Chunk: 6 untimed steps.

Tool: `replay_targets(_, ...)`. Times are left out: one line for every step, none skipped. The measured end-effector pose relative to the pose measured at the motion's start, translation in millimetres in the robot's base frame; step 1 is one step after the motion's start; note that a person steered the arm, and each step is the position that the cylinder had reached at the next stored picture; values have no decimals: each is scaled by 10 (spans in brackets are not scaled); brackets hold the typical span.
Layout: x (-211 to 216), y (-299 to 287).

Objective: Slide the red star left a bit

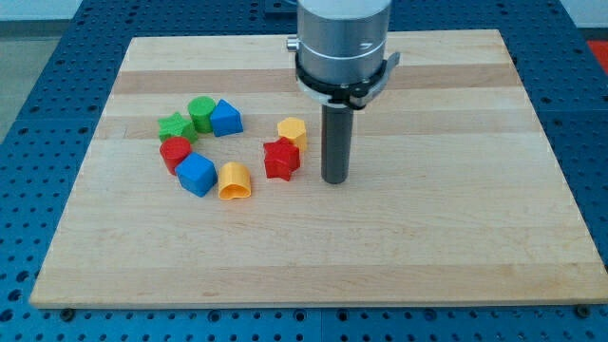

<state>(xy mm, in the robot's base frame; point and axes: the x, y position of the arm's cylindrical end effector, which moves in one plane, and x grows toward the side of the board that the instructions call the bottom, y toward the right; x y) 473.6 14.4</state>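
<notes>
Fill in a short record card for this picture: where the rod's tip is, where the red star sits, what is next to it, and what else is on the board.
tip: my tip stands just to the view's right of the red star, small gap
star's neighbours: yellow block touching above; yellow block lower left
other blocks: green star, green block, blue block, red block, blue block
surface: wooden board

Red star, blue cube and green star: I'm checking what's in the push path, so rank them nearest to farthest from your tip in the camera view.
From my tip:
1. Red star, just to its left.
2. Blue cube, farther left.
3. Green star, farthest, upper left.
</notes>
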Motion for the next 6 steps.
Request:
replay_targets(0,-297)
replay_targets(0,-507)
replay_targets(0,-732)
replay_targets(85,-433)
replay_targets(25,-330)
replay_targets(-131,-330)
